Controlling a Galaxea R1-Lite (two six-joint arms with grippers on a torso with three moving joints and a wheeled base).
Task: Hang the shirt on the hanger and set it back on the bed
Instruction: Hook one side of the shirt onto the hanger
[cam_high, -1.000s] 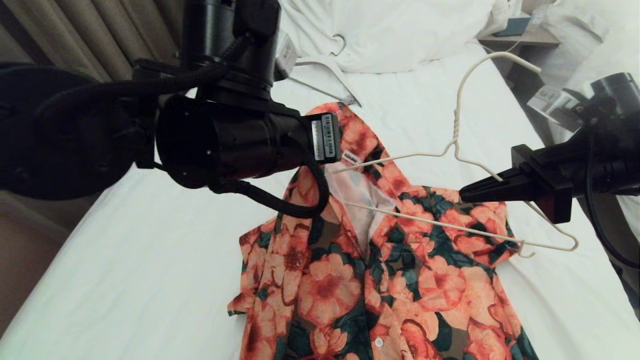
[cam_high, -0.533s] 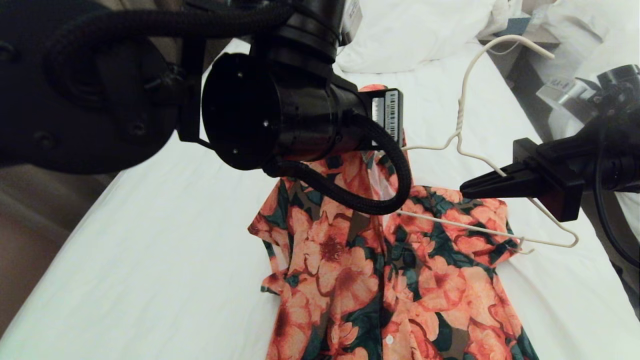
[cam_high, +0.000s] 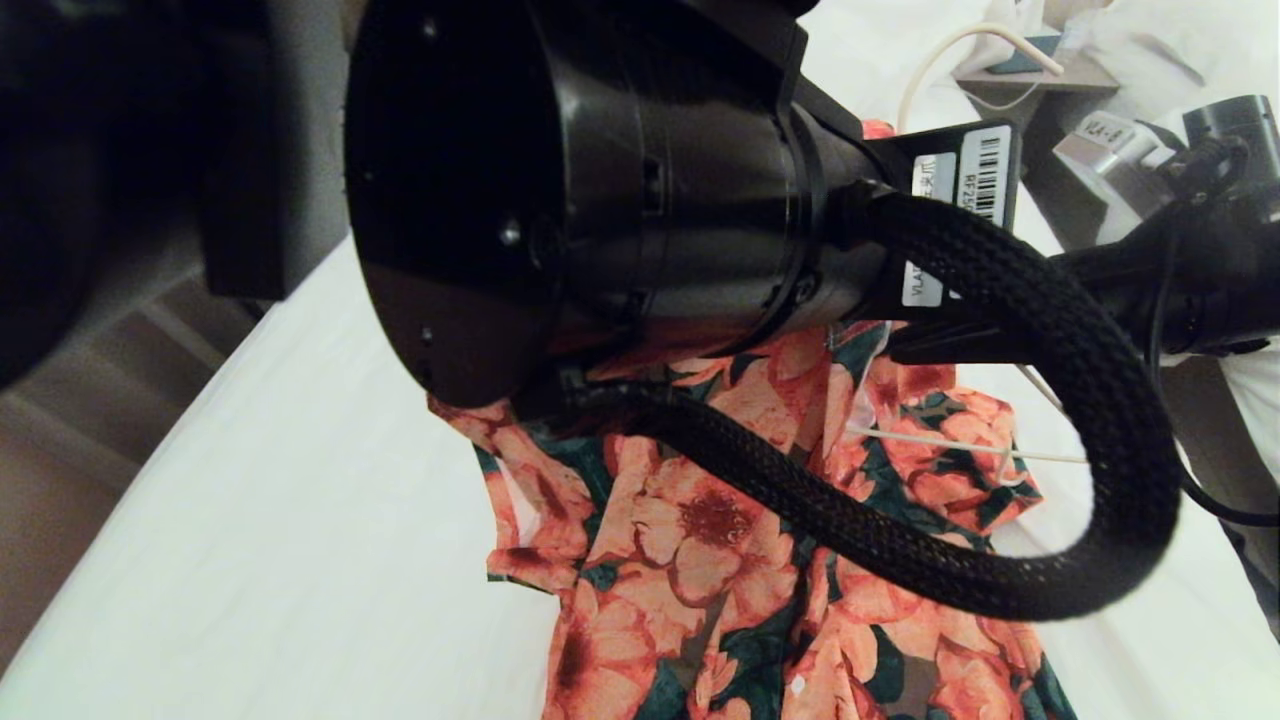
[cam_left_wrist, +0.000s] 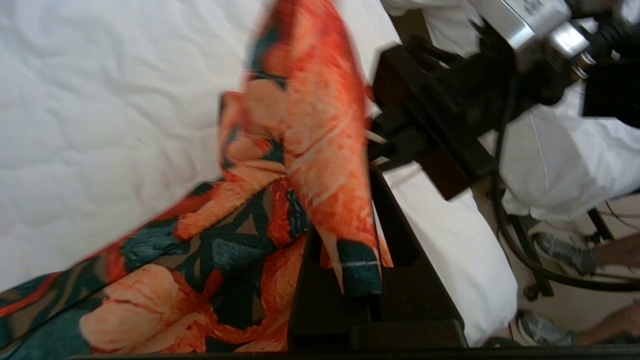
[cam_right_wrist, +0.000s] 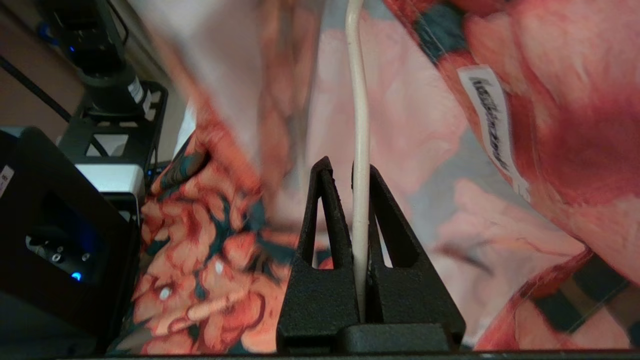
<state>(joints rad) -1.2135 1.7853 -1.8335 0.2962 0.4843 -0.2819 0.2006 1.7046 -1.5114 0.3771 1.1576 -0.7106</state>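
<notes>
1. My left gripper (cam_left_wrist: 350, 260) is clamped on a fold of the floral shirt (cam_high: 700, 540), collar-side edge, lifted off the bed (cam_high: 250, 560). The rest of the shirt drapes down onto the white sheet.
2. My right gripper (cam_right_wrist: 357, 175) is closed on the cream wire hanger (cam_right_wrist: 359, 125), and the wire runs straight up between the fingers. The shirt's pale inside and its neck label (cam_right_wrist: 487, 115) sit right behind the wire.
3. In the head view my left arm blocks most of the hanger. Only its lower bar shows across the shirt's right shoulder, and the hook tip shows above the shirt, toward the nightstand (cam_high: 1030, 80).
4. Risk: the pinch on the shirt looks small, so the cloth could slip out if I pull harder against the hanger.
5. Risk: the thin wire could twist in my right fingers, and the hanger end would then miss the shoulder.
6. Risk: the hanger end could snag the collar or label instead of entering the sleeve side.
7. Risk: both grippers are close beside the shirt collar, so they could bump.
</notes>
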